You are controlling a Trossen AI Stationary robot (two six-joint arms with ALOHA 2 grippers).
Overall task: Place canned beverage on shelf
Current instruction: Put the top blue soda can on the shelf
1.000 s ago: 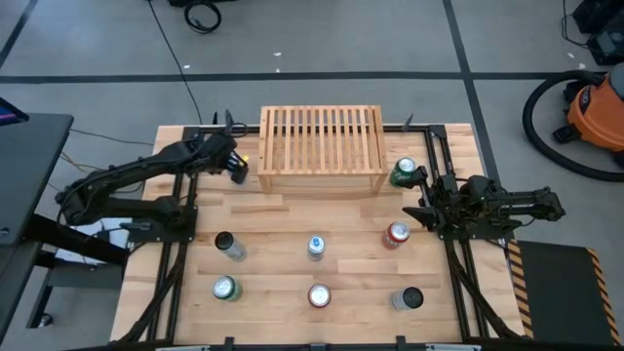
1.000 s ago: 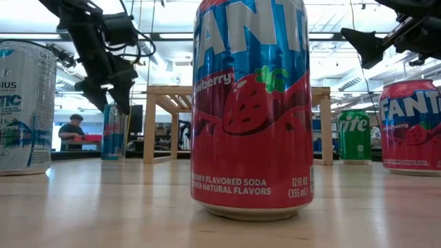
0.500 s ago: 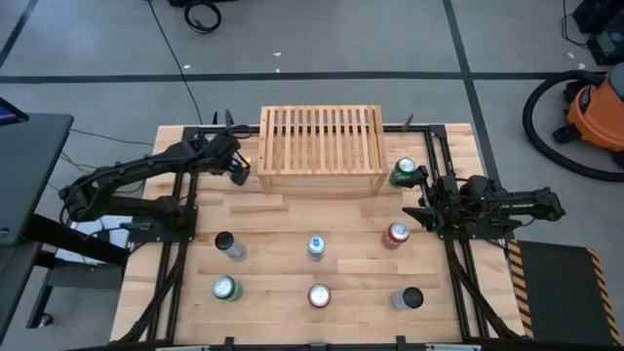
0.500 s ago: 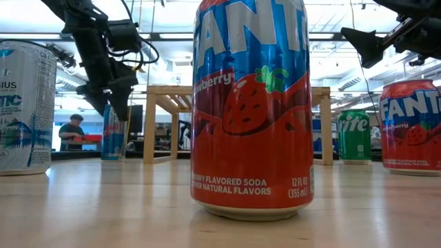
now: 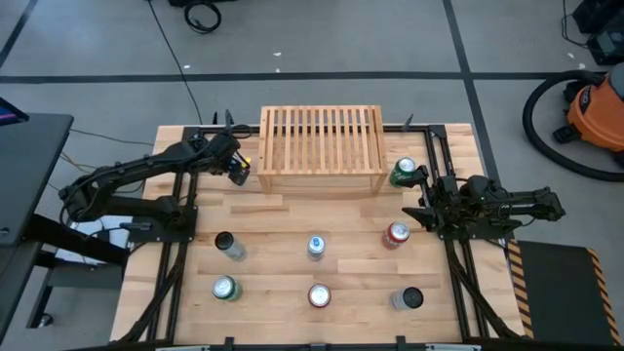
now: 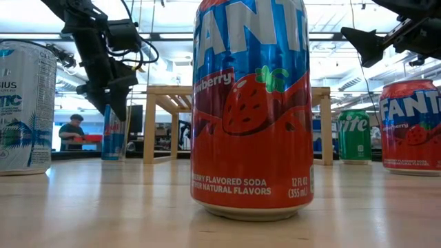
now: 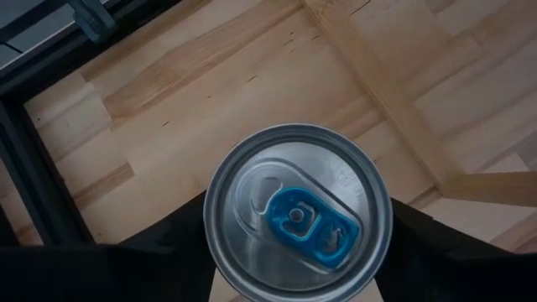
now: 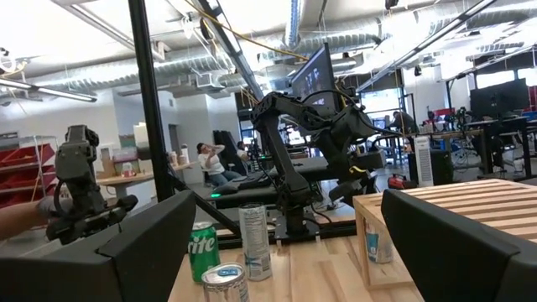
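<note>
Holding a can with a blue tab [image 7: 298, 220], the left gripper [image 5: 237, 169] stands at the 9 o'clock side of the shelf [image 5: 321, 148], just beside its left end. In the left wrist view the two dark fingers [image 7: 168, 247] press on both sides of the can's silver top, so the pincer is closed on this can. In the low view the same gripper [image 6: 109, 96] comes down from above onto a tall red and blue can [image 6: 114, 134] that stands on the table [image 5: 283, 229] to the left of the shelf leg.

The shelf is at 12 o'clock on the table, with its slatted top empty of cans in the high view.

In the middle of the table, toward 6 o'clock, several cans stand apart: a dark-topped can [image 5: 226, 243], a green can [image 5: 225, 288], a blue-tab can [image 5: 315, 246], a red can [image 5: 319, 294] and another dark-topped can [image 5: 409, 298]. The big strawberry Fanta can [image 6: 251, 107] fills the low view.

At 3 o'clock, the right gripper [image 5: 418, 200] waits above the table with its fingers wide apart and nothing between them. It is between the green Sprite can [image 5: 404, 172], which stands just beside the shelf's right end, and a red Fanta can [image 5: 396, 234].
</note>
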